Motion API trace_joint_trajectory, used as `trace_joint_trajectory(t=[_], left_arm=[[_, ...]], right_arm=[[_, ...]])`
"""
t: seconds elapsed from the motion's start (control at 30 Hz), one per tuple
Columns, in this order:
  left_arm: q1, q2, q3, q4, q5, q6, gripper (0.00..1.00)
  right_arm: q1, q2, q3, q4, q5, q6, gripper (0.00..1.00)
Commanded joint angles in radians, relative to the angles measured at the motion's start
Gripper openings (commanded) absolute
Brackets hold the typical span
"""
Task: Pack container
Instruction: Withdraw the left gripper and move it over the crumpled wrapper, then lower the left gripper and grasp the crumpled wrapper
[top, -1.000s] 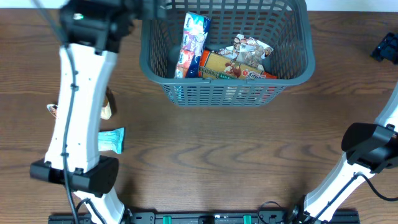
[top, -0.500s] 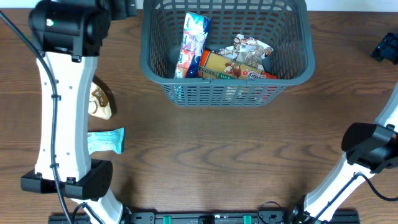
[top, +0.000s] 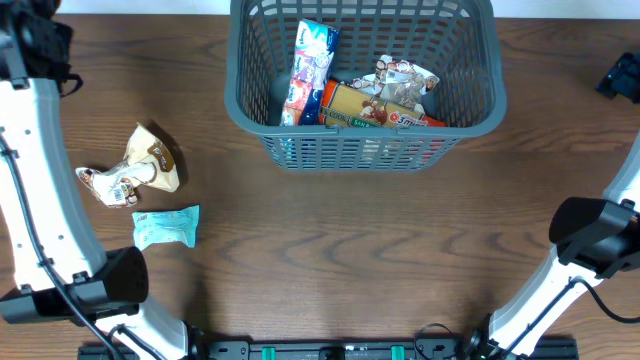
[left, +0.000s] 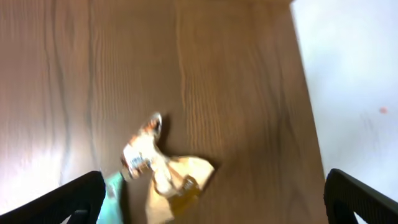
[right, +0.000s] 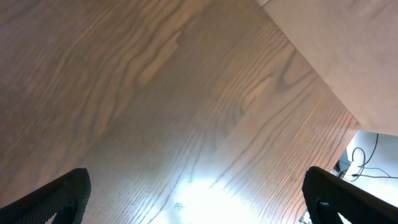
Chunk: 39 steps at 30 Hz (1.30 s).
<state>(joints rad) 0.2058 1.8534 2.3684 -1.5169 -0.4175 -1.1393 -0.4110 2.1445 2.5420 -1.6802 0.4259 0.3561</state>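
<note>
The container (top: 365, 150), a dark grey lattice basket, stands at the back middle of the table. It holds a tall blue and white packet (top: 312, 65), an orange packet (top: 375, 108) and a white crumpled packet (top: 405, 78). On the table to its left lie a tan crumpled packet (top: 135, 168) and a teal packet (top: 167, 226). My left gripper (left: 211, 214) hangs open high over the table's far left, with nothing between its fingers. Over bare wood at the far right, my right gripper (right: 199, 214) is open and empty.
The left arm (top: 35, 180) rises along the table's left edge. At the front right stands the right arm's base (top: 590, 240). The table's back edge (left: 305, 93) shows to the right in the left wrist view, with white floor beyond.
The left arm has swung from beside the basket's left corner out to the table's far left, uncovering the tan packet. The right arm has not moved.
</note>
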Motion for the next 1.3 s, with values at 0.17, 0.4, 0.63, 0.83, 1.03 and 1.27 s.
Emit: trace_joint_trajectory(t=[0.17, 0.4, 0.63, 0.83, 1.03, 1.27], left_arm=[[0.054, 0.012, -0.245, 0.042, 0.156, -0.417, 0.99], [0.083, 0.012, -0.494, 0.148, 0.172, -0.494, 0.99], [0.135, 0.012, -0.748, 0.314, 0.201, -0.493, 0.99], [0.158, 0.012, -0.893, 0.552, 0.262, -0.348, 0.99], [0.151, 0.015, -0.925, 0.697, 0.276, -0.260, 0.99], [0.128, 0.021, -0.925, 0.749, 0.277, -0.294, 0.99]], right_arm=[[-0.001, 0.002, -0.005, 0.000, 0.010, 0.014, 0.99], [-0.001, 0.002, -0.005, 0.000, 0.010, 0.014, 0.99], [-0.001, 0.002, -0.005, 0.000, 0.010, 0.014, 0.99], [-0.001, 0.002, -0.005, 0.000, 0.010, 0.014, 0.99], [-0.001, 0.002, -0.005, 0.000, 0.010, 0.014, 0.99], [-0.001, 0.002, -0.005, 0.000, 0.010, 0.014, 0.99]])
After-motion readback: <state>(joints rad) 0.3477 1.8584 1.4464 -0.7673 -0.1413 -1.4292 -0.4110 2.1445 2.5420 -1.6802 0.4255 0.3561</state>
